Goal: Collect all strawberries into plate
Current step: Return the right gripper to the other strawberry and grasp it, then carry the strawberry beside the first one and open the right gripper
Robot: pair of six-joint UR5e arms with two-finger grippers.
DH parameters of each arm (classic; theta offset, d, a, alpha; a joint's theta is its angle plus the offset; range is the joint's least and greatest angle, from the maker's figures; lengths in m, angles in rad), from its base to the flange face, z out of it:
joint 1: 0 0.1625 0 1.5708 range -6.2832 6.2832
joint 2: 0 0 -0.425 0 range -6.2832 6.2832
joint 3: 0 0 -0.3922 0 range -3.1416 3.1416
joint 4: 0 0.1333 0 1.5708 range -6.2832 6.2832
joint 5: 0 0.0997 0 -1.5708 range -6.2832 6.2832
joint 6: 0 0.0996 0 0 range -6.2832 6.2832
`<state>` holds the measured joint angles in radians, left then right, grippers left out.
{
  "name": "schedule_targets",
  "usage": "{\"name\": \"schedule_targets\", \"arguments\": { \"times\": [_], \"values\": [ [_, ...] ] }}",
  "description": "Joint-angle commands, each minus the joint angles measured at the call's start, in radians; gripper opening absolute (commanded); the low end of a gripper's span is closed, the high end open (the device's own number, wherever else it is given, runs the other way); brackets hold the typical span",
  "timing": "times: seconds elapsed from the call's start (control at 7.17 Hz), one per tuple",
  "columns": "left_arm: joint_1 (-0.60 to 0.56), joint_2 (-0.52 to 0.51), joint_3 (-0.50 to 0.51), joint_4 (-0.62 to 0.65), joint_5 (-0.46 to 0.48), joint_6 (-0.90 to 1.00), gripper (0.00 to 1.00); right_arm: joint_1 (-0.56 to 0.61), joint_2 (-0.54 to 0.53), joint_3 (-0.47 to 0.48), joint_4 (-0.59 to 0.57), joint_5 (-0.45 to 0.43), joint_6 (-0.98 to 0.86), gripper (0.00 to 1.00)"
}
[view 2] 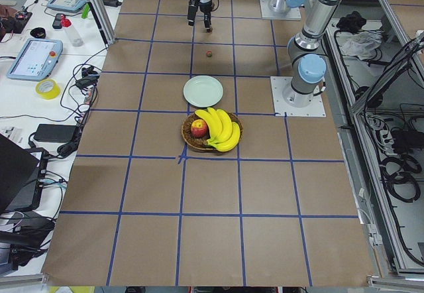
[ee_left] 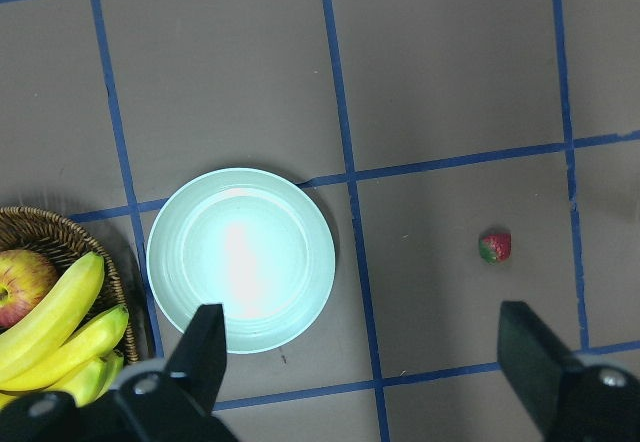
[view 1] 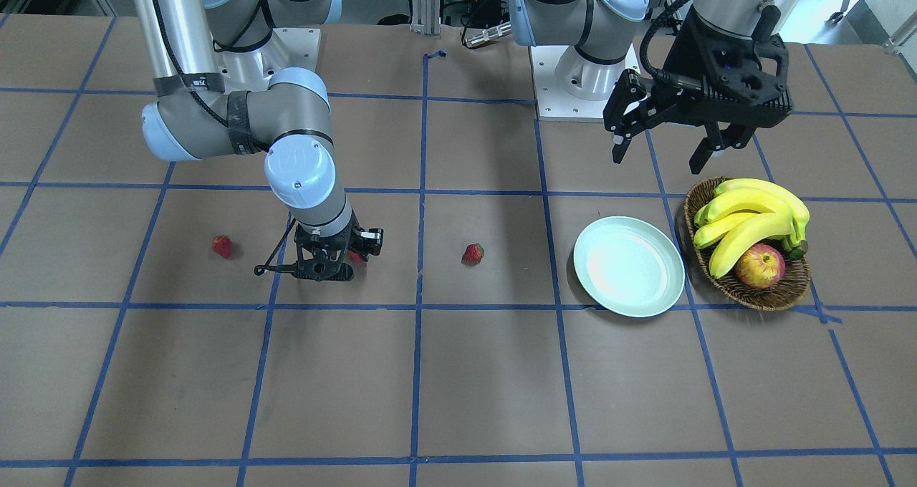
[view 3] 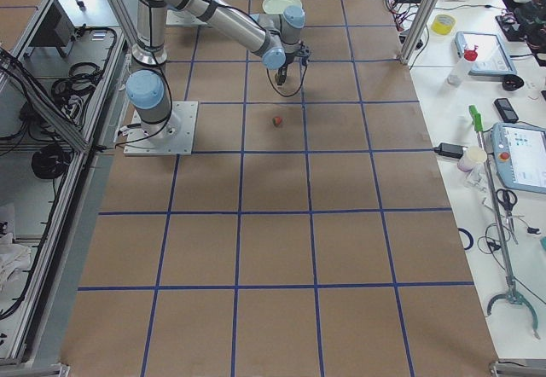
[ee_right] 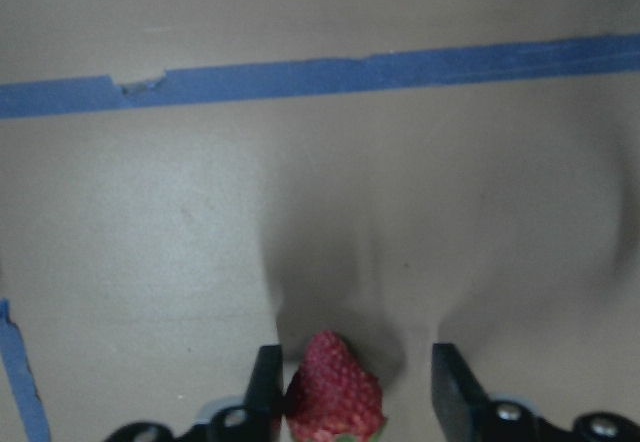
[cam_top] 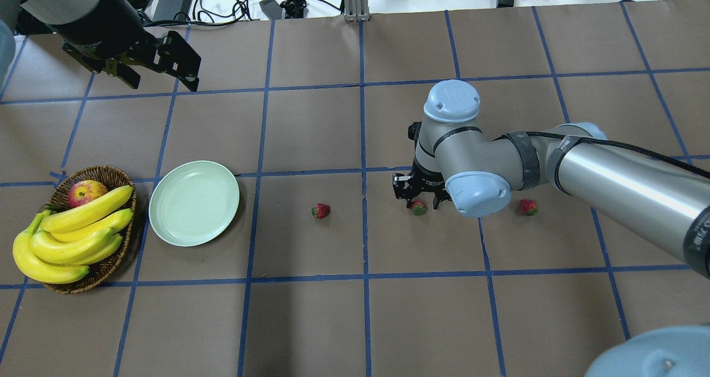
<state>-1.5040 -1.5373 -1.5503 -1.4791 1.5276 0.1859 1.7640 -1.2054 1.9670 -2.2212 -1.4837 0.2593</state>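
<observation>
strawberry point(ee_right: 335, 390) between spread right fingers point(ee_right: 452, 390), against one

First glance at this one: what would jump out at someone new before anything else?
The right gripper is down at the table, its fingers open on either side of the middle strawberry. A second strawberry lies toward the pale, empty plate, and a third strawberry lies on the other side. Beside the plate, the basket of bananas and an apple is the brightest spot, with the left gripper hanging open nearby.
</observation>
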Motion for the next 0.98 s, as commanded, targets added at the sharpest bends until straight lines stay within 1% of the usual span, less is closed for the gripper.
{"name": "schedule_targets", "arguments": {
  "times": [0.0, 0.14, 0.28, 0.42, 0.56, 0.7, 0.84],
  "values": [
    [0.001, -0.001, 0.007, 0.003, 0.000, 0.001, 0.94, 0.002, -0.006, -0.057, 0.073, 0.090, 0.059, 0.00],
    [0.001, -0.001, 0.009, 0.003, -0.001, 0.000, 0.94, 0.011, -0.006, -0.085, 0.089, 0.103, 0.093, 0.00],
    [0.002, -0.001, 0.009, 0.003, 0.000, 0.000, 0.94, 0.047, -0.003, -0.111, 0.081, 0.205, 0.157, 0.00],
    [0.005, -0.006, 0.004, 0.012, -0.001, 0.000, 0.97, 0.099, 0.019, -0.156, 0.071, 0.271, 0.229, 0.00],
    [0.004, -0.007, 0.000, 0.010, 0.006, -0.009, 1.00, 0.148, 0.076, -0.177, 0.058, 0.286, 0.271, 0.00],
    [0.011, -0.006, 0.006, 0.010, 0.013, -0.005, 1.00, 0.173, 0.098, -0.192, 0.016, 0.286, 0.314, 0.00],
    [0.028, -0.003, -0.002, 0.000, 0.013, -0.006, 1.00, 0.180, 0.116, -0.188, 0.009, 0.283, 0.313, 0.00]
  ]
}}
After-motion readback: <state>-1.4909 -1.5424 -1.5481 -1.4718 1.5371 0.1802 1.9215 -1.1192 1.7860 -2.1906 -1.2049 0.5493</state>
